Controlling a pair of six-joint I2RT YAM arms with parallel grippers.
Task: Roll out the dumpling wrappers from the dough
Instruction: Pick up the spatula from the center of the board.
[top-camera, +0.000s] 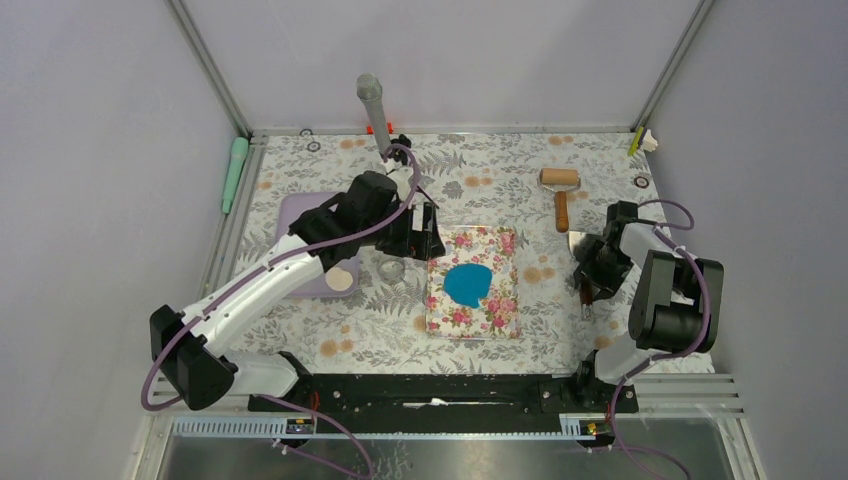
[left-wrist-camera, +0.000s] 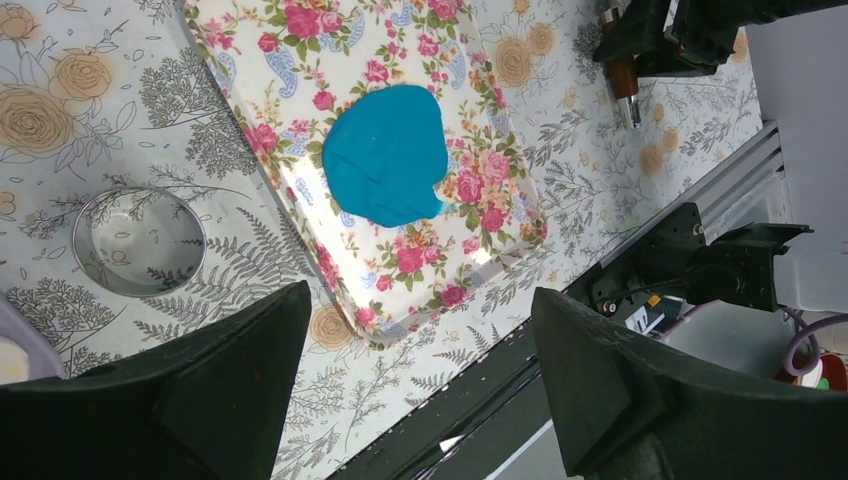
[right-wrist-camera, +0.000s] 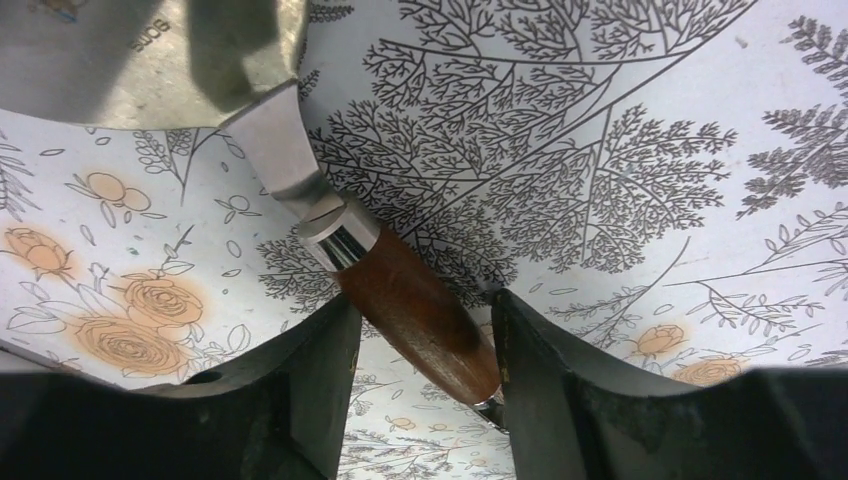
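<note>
The dough (top-camera: 467, 284) is a flattened, roundish bright blue sheet with a ragged corner, lying on the floral pink mat (top-camera: 497, 248). It also shows in the left wrist view (left-wrist-camera: 385, 155) on the mat (left-wrist-camera: 300, 40). No clean-edged wrapper disc is in view. My left gripper (top-camera: 424, 234) is open and empty, hovering at the mat's left edge (left-wrist-camera: 420, 295). My right gripper (top-camera: 590, 275) is low on the table to the right of the mat. Its fingers (right-wrist-camera: 425, 310) are closed against the brown wooden handle of a metal scraper (right-wrist-camera: 410, 290), which lies slantwise between them.
The wooden roller (top-camera: 560, 185) lies at the back right. A metal ring cutter (top-camera: 392, 271) sits left of the mat, also in the left wrist view (left-wrist-camera: 138, 241). A lilac tray (top-camera: 300, 215) holds a cream disc under the left arm. A green tool (top-camera: 234, 172) lies at the left wall.
</note>
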